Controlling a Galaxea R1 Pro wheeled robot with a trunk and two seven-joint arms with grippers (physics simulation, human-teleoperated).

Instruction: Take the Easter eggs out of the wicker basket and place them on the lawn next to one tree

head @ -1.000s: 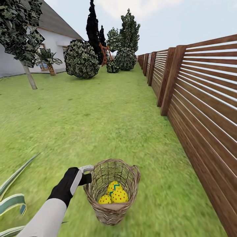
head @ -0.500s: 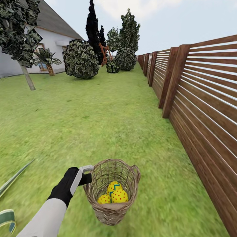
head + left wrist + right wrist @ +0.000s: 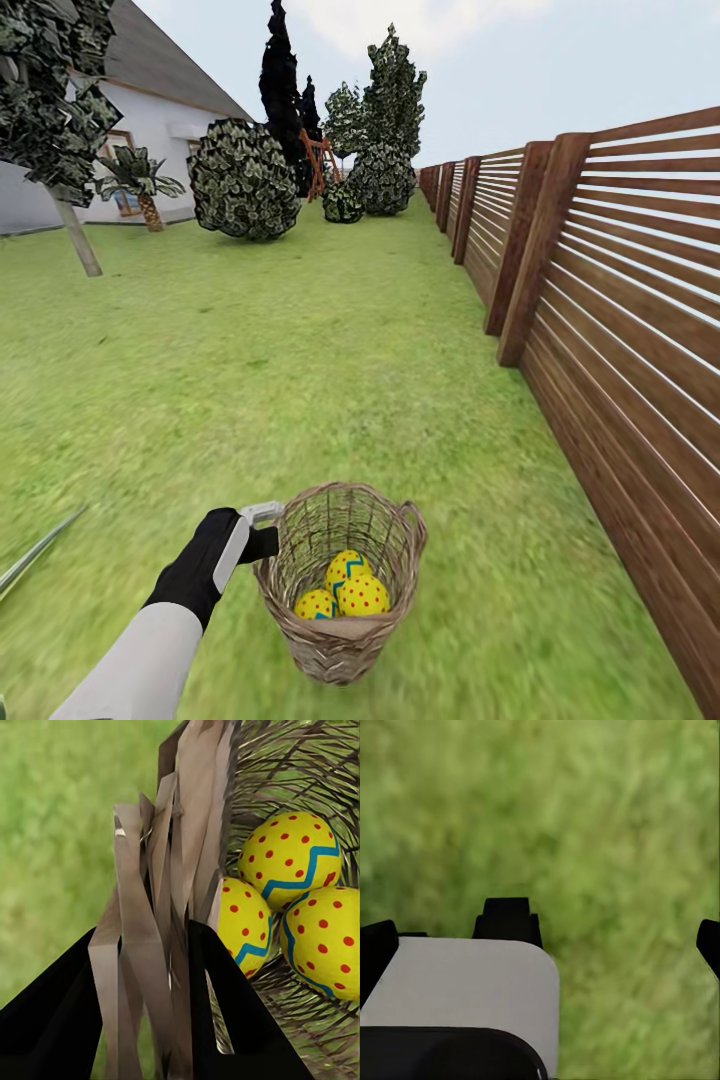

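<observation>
Left gripper (image 3: 262, 528) clamped on basket (image 3: 341, 640) rim, black fingers (image 3: 232, 1020) pinching the wicker wall from both sides. Basket carried above lawn (image 3: 250, 380), close in front. Three eggs (image 3: 345, 590) inside, bunched touching at the bottom, yellow with red dots and teal zigzags. Right gripper (image 3: 607, 922) over bare grass, black fingertips well apart, holding nothing. Slat fence (image 3: 620, 330) running along the right, away into distance. Farther left, pale-trunked tree (image 3: 75, 235); beyond, round bush (image 3: 245, 180), dark trees, white house (image 3: 150, 110).
</observation>
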